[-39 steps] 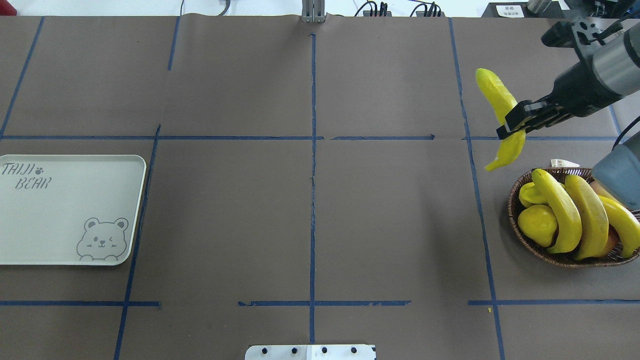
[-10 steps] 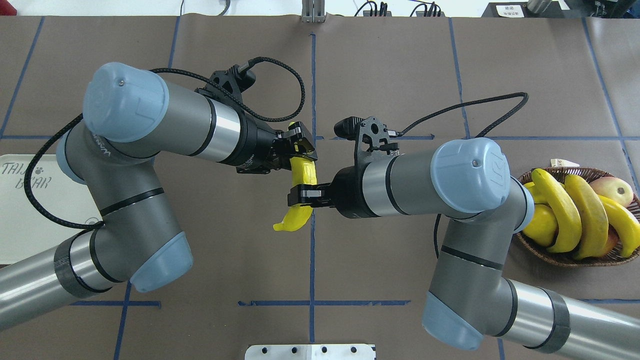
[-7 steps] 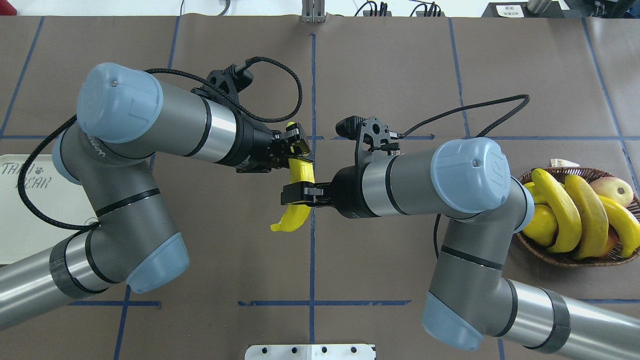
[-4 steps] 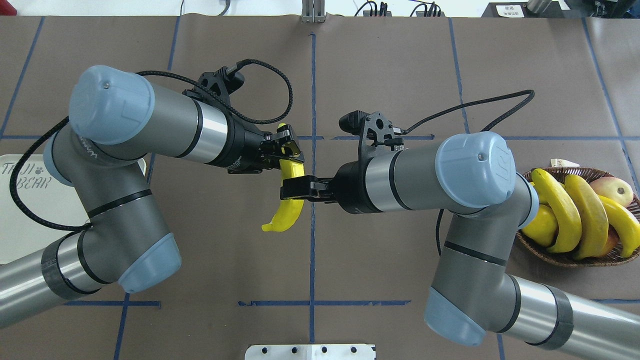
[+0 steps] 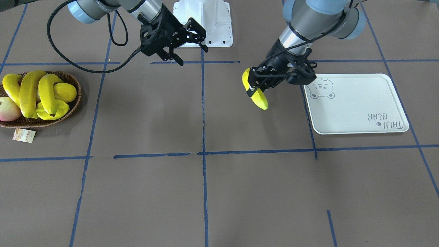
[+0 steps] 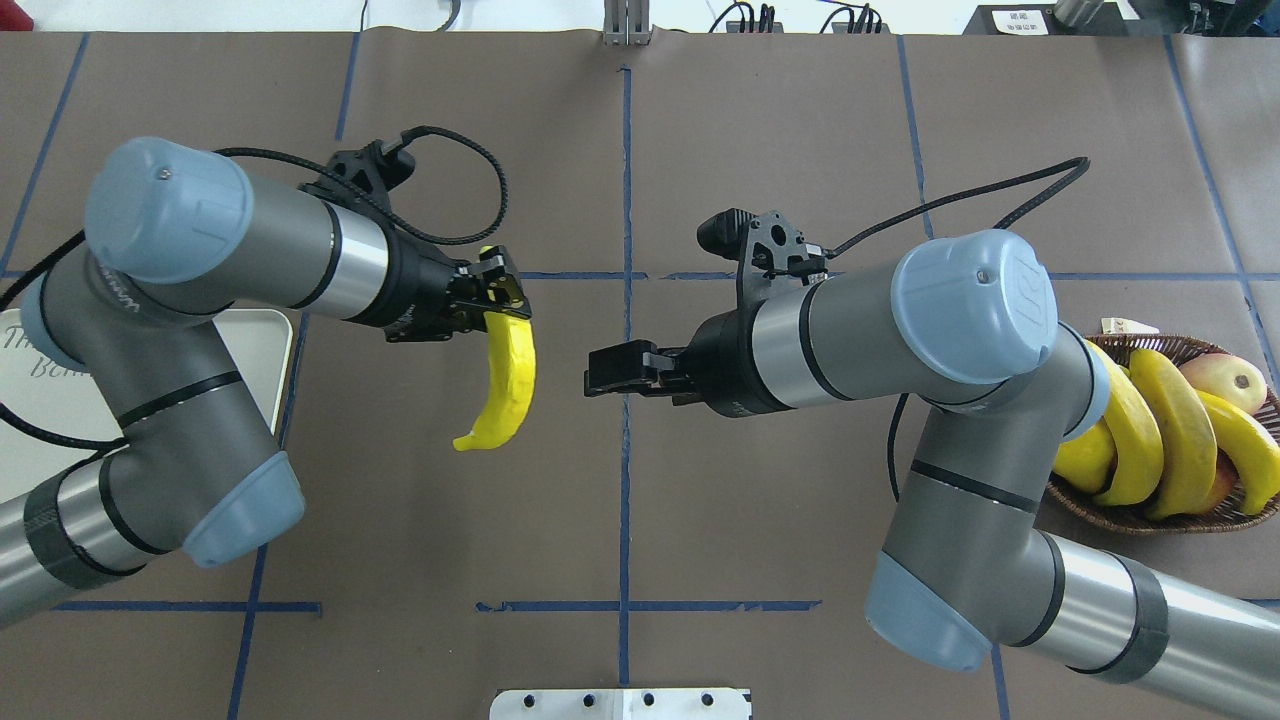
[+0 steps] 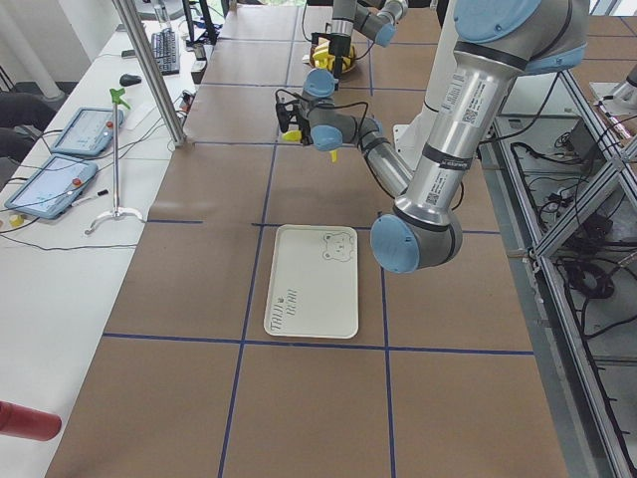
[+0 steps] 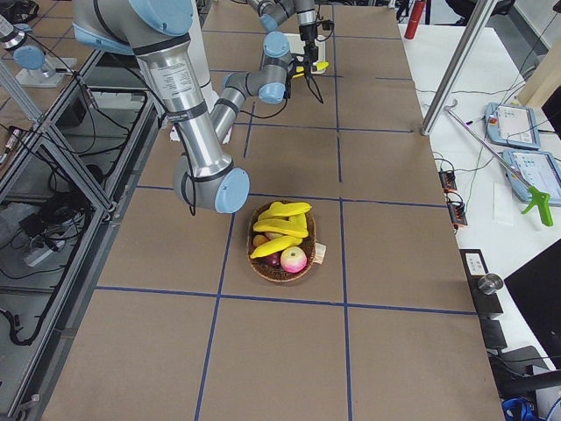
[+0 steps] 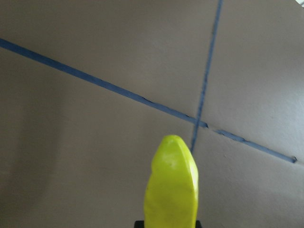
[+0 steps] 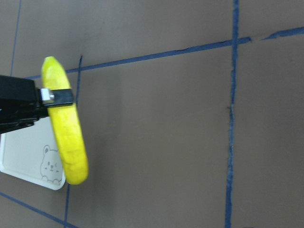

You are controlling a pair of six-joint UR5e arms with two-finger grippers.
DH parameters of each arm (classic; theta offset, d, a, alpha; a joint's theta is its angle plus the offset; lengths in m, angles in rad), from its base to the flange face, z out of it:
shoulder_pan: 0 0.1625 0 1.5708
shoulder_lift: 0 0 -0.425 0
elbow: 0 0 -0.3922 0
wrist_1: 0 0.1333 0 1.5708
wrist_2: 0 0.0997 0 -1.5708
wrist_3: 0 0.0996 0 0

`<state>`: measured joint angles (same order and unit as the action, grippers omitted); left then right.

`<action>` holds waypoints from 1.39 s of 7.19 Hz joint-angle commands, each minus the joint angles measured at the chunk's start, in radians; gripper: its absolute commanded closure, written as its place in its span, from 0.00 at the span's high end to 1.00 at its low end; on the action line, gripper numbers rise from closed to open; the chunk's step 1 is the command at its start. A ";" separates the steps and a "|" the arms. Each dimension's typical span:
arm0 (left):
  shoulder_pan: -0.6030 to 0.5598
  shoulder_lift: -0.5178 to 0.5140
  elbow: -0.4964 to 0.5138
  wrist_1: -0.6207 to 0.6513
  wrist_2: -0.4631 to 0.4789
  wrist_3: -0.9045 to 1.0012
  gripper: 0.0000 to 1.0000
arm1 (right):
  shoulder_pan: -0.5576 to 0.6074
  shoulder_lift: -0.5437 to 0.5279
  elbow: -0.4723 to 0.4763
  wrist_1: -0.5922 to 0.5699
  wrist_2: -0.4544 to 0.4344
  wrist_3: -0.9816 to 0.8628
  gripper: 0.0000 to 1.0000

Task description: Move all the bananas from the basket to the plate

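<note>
Closest to me on one side sits the plate (image 5: 356, 106), pale, bear face in its far corner, nothing on it. Down the other end of the table there's the wicker basket (image 5: 41, 122), its paper tag (image 5: 24, 135) lying on the brown paper in front of it. Three bananas (image 5: 29, 92) are heaped in there with a lemon (image 5: 65, 92) and a reddish round fruit (image 5: 7, 109) at the edge.

A little further back, here's the action: the left gripper (image 5: 253, 87) has its fingers clamped across the upper part of the fourth banana (image 5: 259, 99). The fruit hangs with its lower tip pointing down, clear of the table. It's over bare paper, near the bear corner of the plate but short of its rim.

Furthest back, close to the white base, the right gripper (image 6: 600, 368) hangs over the centre tape line. Its jaws are spread wide, with nothing between them, and it is well apart from the banana.
</note>
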<state>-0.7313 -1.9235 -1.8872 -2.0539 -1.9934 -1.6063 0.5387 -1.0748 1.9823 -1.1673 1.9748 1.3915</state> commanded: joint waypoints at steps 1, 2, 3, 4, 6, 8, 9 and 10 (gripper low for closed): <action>-0.075 0.174 -0.033 0.006 -0.005 0.002 0.00 | 0.033 -0.007 0.036 -0.189 0.016 -0.046 0.99; -0.120 0.226 -0.032 0.027 -0.051 0.002 0.00 | 0.044 -0.008 0.052 -0.280 0.019 -0.098 0.99; -0.188 0.242 -0.026 0.108 -0.121 0.038 0.00 | 0.062 -0.007 0.056 -0.383 0.019 -0.150 0.99; -0.225 0.320 -0.036 0.182 -0.140 0.212 0.00 | 0.087 -0.010 0.061 -0.455 0.021 -0.234 0.99; -0.296 0.452 0.014 0.184 -0.142 0.443 0.00 | 0.168 -0.051 0.081 -0.578 0.060 -0.444 0.99; -0.298 0.472 0.086 0.176 -0.137 0.450 0.00 | 0.259 -0.109 0.090 -0.604 0.160 -0.558 0.99; -0.298 0.472 0.117 0.153 -0.136 0.453 0.00 | 0.268 -0.137 0.102 -0.606 0.160 -0.600 0.99; -0.306 0.459 0.167 0.132 -0.131 0.444 0.00 | 0.271 -0.140 0.102 -0.606 0.160 -0.603 0.99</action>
<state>-1.0305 -1.4569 -1.7751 -1.8975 -2.1287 -1.1585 0.7969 -1.1970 2.0792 -1.7702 2.1282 0.8165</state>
